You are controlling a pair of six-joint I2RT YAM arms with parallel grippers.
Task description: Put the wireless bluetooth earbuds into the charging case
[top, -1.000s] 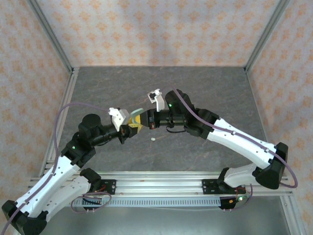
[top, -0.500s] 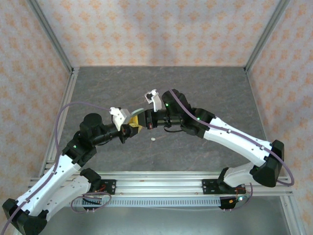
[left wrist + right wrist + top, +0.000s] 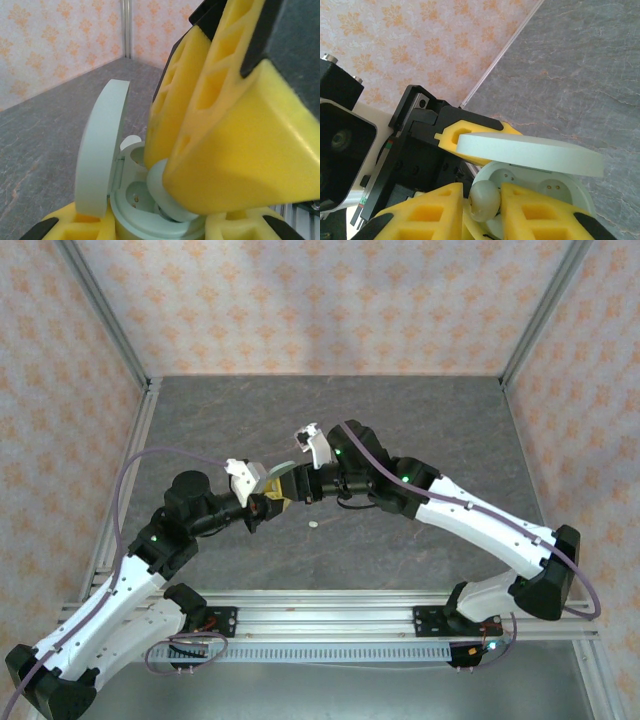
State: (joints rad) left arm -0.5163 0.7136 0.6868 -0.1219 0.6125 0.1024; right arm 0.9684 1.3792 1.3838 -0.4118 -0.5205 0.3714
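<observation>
Grey table (image 3: 430, 420), papered walls (image 3: 300, 300)
Patterned walls rose behind and beside the table; metal posts (image 3: 102, 310) stood at its far corners.

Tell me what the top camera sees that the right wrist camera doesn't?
Top camera: the left arm and right arm whole, and a loose earbud on the table. Right wrist camera: another earbud between the fingers of the right gripper, plus two empty sockets. Both: the open charging case, held by the left gripper.

The mint charging case (image 3: 530, 153) is open, lid raised. A pale earbud (image 3: 484, 200) sits over its wells. A second earbud (image 3: 314, 525) lies at its 5 o'clock.
</observation>
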